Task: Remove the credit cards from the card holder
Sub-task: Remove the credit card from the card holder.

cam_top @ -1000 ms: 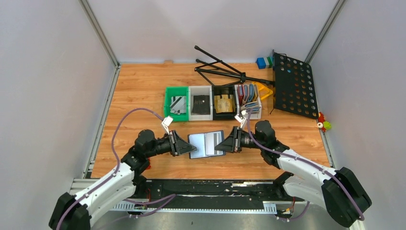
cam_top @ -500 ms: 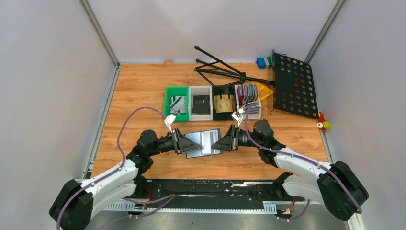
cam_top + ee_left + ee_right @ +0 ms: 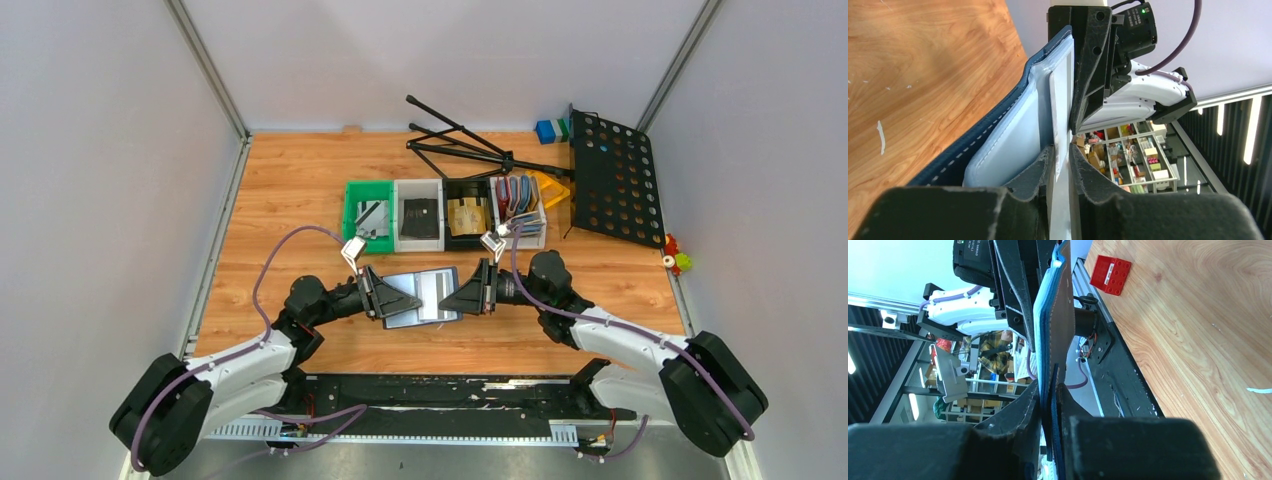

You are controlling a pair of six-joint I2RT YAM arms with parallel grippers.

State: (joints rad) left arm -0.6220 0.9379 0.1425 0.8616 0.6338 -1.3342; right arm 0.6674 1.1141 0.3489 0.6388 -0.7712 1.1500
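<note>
Top external: card pull in hand

The card holder [image 3: 428, 297] is held spread between left gripper [image 3: 412, 300] and right gripper [image 3: 452, 298].
Left wrist: a pale credit card [image 3: 1060, 100] lies between the jaws; whether it is gripped cannot be told.
Right wrist: the holder's edge is clamped by the jaws.
A firm pinch and straight pull are called for next.

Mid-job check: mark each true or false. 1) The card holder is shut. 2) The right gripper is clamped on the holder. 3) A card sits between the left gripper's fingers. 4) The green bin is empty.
1) The card holder is shut. False: it is open, pale inside showing, between the two grippers.
2) The right gripper is clamped on the holder's navy edge. True.
3) A pale card sits between the fingers of the left gripper. True; whether it is pinched cannot be told.
4) The green bin is empty. False: a silver-grey card lies in it.
</note>
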